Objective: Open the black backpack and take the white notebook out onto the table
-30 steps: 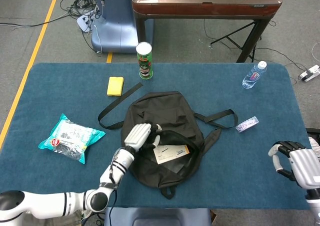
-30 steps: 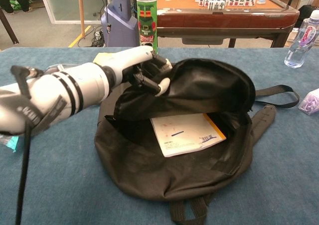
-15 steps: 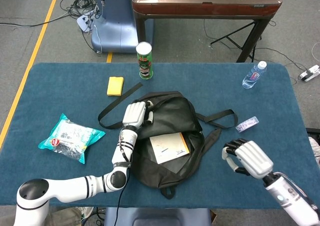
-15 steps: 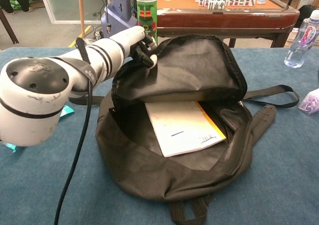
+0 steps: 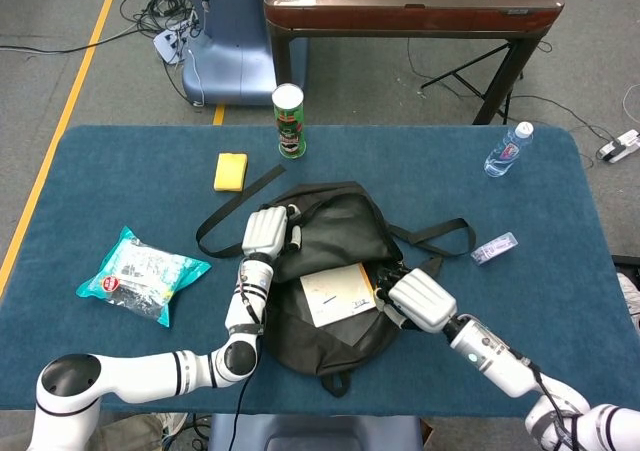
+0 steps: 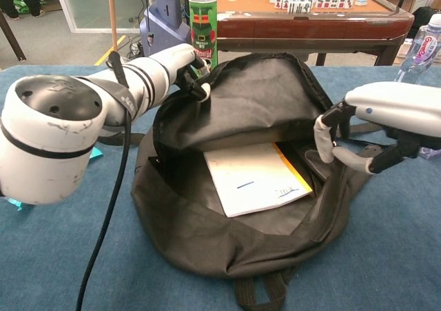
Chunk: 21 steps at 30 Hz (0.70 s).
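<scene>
Blue table (image 5: 120,171) carrying all items. Black backpack (image 6: 227,242) lying open between the two hands, its upper flap being held up. Left hand (image 5: 266,232) gripping the flap's top edge at the bag's left side, fingers curled over the fabric. Right hand (image 5: 420,300) hovering at the bag's right rim, fingers (image 6: 324,137) bent and slightly apart, holding nothing; whether they are touching the fabric cannot be told. White notebook (image 6: 253,176) lying flat inside the opening, below the left hand and just left of the right hand, with a yellow stripe along its right edge. Snack packet (image 5: 142,274) resting well left of the left hand. Green can (image 5: 289,120) standing upright beyond the left hand. Yellow sponge (image 5: 231,171) lying beyond and left of that hand. Water bottle (image 5: 508,150) standing far beyond the right hand. Small clear case (image 5: 494,248) lying beyond and right of the right hand.
</scene>
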Available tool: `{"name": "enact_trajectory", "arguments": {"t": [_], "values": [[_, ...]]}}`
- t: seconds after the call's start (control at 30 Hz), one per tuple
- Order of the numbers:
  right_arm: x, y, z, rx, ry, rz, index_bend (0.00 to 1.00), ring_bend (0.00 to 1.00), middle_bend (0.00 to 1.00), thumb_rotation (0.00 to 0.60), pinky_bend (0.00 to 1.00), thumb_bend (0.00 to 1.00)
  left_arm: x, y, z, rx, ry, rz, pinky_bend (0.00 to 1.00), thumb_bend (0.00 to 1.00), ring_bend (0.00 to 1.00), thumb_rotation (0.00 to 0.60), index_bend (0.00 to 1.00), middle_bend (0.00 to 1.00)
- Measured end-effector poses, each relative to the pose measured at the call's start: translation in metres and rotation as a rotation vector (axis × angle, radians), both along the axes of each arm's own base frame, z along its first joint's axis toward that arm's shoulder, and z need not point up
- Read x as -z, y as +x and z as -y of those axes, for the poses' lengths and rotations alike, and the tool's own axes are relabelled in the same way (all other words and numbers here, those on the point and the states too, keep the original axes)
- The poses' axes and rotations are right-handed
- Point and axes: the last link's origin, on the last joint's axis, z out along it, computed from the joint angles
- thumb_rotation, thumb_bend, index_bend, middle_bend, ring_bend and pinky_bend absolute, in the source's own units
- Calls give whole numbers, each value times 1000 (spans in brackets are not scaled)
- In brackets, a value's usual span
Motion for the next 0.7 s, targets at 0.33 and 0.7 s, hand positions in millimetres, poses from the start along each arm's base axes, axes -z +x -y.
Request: {"name": "enact_trajectory", "arguments": {"t": [0.33,0.7], "values": [[55,-4,17,-106,-96,-80,520,327,412,600,387,74,-1,-3,3,28,20,-28,160,593,505,600,552,611],[87,-30,5,-87,-125,-131,374,225,269,600,387,0,0,-5,6,29,16,-39,160,592,505,600,552,612]]}}
